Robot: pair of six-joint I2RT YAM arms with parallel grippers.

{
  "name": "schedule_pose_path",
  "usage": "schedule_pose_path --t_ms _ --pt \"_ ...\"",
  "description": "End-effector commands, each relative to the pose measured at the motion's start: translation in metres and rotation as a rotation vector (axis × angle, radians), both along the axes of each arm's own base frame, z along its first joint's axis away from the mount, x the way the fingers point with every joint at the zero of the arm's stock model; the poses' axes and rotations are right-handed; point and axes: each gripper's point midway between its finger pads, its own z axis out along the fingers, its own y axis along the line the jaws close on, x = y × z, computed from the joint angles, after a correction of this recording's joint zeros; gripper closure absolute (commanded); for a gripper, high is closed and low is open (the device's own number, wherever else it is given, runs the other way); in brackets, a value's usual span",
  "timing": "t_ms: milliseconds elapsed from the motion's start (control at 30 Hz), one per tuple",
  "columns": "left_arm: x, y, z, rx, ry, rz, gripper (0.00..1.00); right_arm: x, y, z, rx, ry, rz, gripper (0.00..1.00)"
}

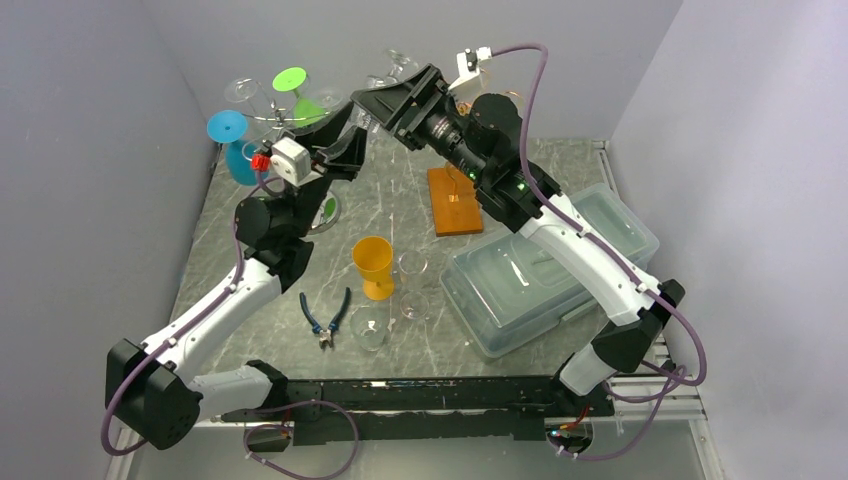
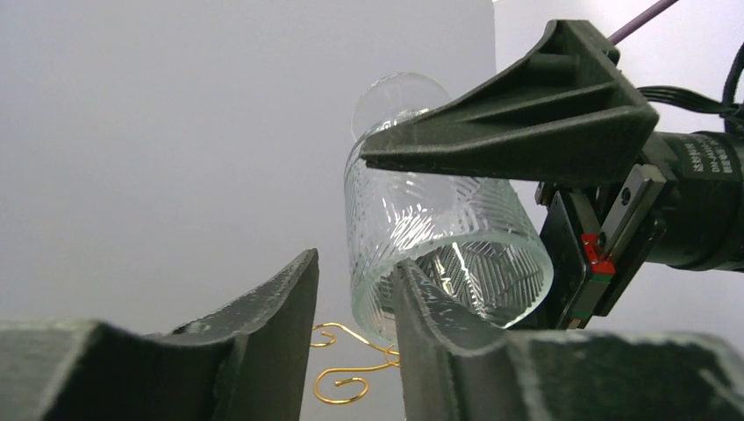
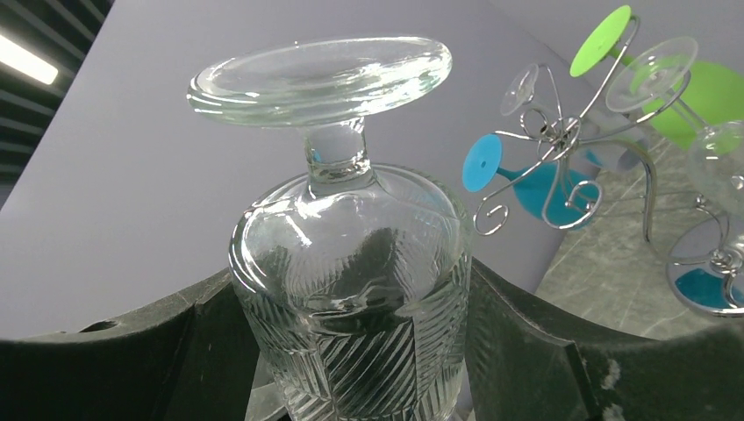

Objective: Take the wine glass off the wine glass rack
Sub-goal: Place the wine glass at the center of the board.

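A clear ribbed wine glass (image 3: 342, 228) hangs upside down, foot up, between the fingers of my right gripper (image 3: 351, 289), which is shut on its bowl. In the top view the right gripper (image 1: 378, 105) holds the glass (image 1: 367, 120) high at the back, right of the silver wire rack (image 1: 275, 115). My left gripper (image 1: 350, 142) is open just below it. In the left wrist view one of its fingers (image 2: 430, 307) sits at the glass's rim (image 2: 439, 219), and its other finger stands apart to the left. A gold wire rack (image 2: 351, 360) shows behind.
The silver rack (image 3: 561, 149) carries a blue glass (image 1: 232, 140), a green glass (image 1: 295, 85) and clear ones. A wooden base (image 1: 455, 200) stands mid-table. A yellow goblet (image 1: 373, 265), clear glasses (image 1: 412, 270), pliers (image 1: 325, 315) and a clear plastic bin (image 1: 545, 265) lie nearer.
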Motion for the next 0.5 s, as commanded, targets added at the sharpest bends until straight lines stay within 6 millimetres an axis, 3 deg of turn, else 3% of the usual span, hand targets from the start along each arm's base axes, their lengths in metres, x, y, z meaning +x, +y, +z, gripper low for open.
schedule_pose_path --t_ms 0,367,467 --pt "-0.007 0.013 0.016 -0.026 -0.055 0.068 0.62 -0.025 -0.027 0.070 0.172 -0.131 -0.002 0.74" --pt "-0.001 0.014 0.019 -0.041 -0.029 0.092 0.98 -0.021 -0.019 0.062 0.175 -0.109 0.016 0.72" --pt "-0.001 0.013 0.020 -0.051 -0.021 0.088 1.00 -0.020 -0.017 0.058 0.170 -0.102 0.021 0.64"
